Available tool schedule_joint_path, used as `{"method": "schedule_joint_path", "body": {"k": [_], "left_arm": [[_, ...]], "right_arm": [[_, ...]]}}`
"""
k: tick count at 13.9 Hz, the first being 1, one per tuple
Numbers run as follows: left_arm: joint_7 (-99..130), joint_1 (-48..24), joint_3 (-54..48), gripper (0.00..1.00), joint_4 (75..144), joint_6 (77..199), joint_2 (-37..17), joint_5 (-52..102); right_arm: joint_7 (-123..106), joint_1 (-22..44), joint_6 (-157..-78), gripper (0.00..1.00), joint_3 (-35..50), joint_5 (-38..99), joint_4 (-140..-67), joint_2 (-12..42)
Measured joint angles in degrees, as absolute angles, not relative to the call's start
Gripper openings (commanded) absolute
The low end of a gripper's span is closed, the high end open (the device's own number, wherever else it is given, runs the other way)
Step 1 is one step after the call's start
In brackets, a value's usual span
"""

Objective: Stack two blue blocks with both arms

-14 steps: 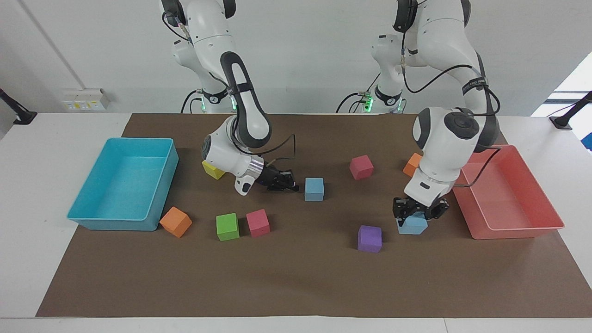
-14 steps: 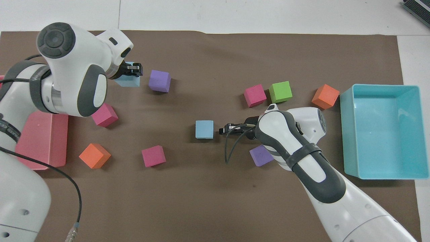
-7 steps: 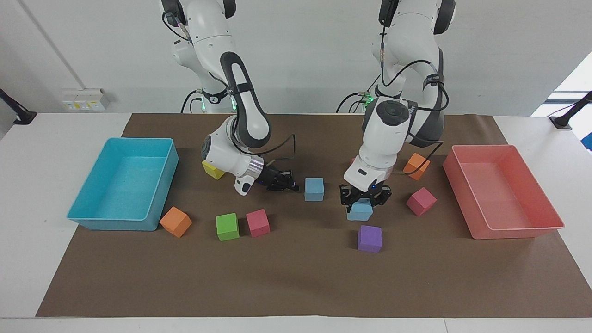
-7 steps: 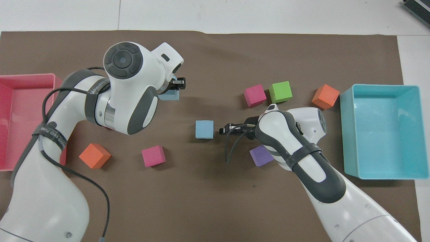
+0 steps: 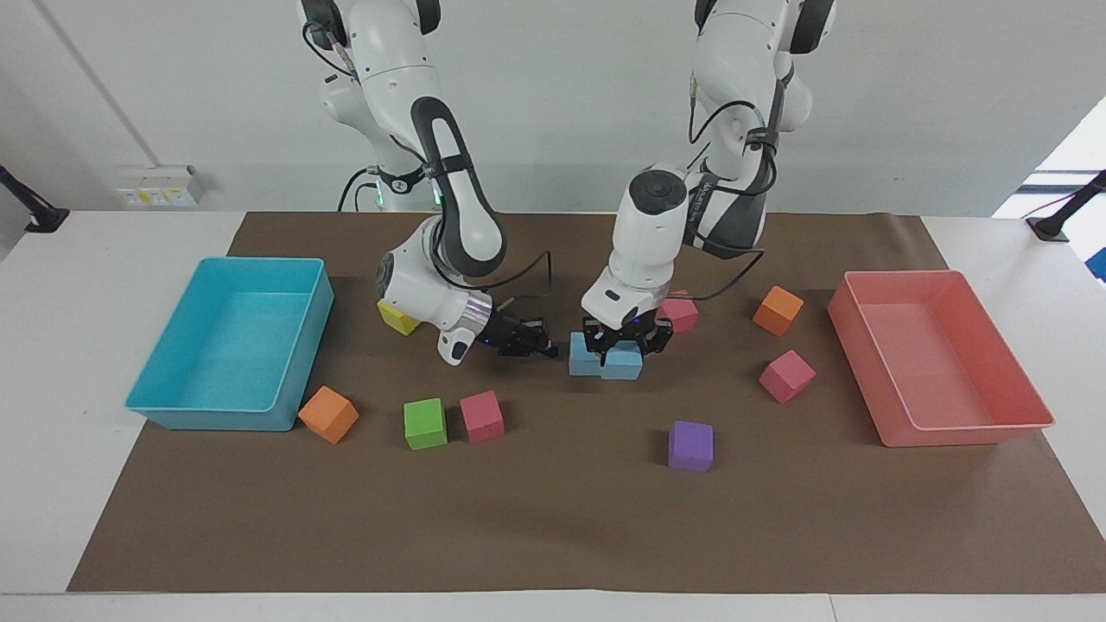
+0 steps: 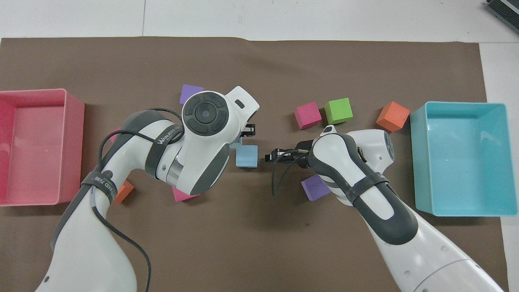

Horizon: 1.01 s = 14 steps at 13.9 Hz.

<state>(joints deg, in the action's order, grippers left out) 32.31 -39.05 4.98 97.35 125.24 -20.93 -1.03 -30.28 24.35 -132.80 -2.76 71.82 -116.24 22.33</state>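
- As I sweep the facing view from the right arm's end of the table, the turquoise bin (image 5: 147, 399) comes first. An orange cube (image 5: 328, 415), a green cube (image 5: 425, 423) and a pink cube (image 5: 481, 416) lie near it. None of them matters to this job, so I leave them alone.
- The right gripper (image 5: 540, 345) comes next. It hangs low over the mat with its fingertips clenched on nothing, pointing sideways at the resting blue block (image 5: 583, 364) and just short of it. I read this as a waiting brace, placed to keep the base from sliding.
- The resting blue block sits flat on the mat mid-table, a sensible base for both arms to reach.
- Right beside it is the carried blue block (image 5: 626, 363), toward the left arm's end. The left gripper (image 5: 624, 339) is grasping it from above, jaws pinching its sides.
- The carried block looks higher than the base, not over it. I cannot tell whether the two touch, but it is clear of the mat. In my judgement it is already lifted high enough to go over the base.
- A purple cube (image 5: 690, 446) and the pink bin (image 5: 968, 436) lie toward the left arm's end, well apart from the work.
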Motion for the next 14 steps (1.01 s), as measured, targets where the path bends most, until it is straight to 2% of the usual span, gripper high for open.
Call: {"method": "schedule_joint_path", "body": {"k": [4,14], "left_arm": [[36.2,-41.8,5.0,0.0,100.5,127.3,-20.0,-2.1],[40.3,-43.7,5.0,0.0,102.0,129.5,-19.9,-4.5]], "right_arm": [[-30.3,24.3,-132.8,0.0,-2.8,71.8,-116.2,22.3],[-30.3,24.3,-132.8,0.0,-2.8,71.8,-116.2,22.3]]}}
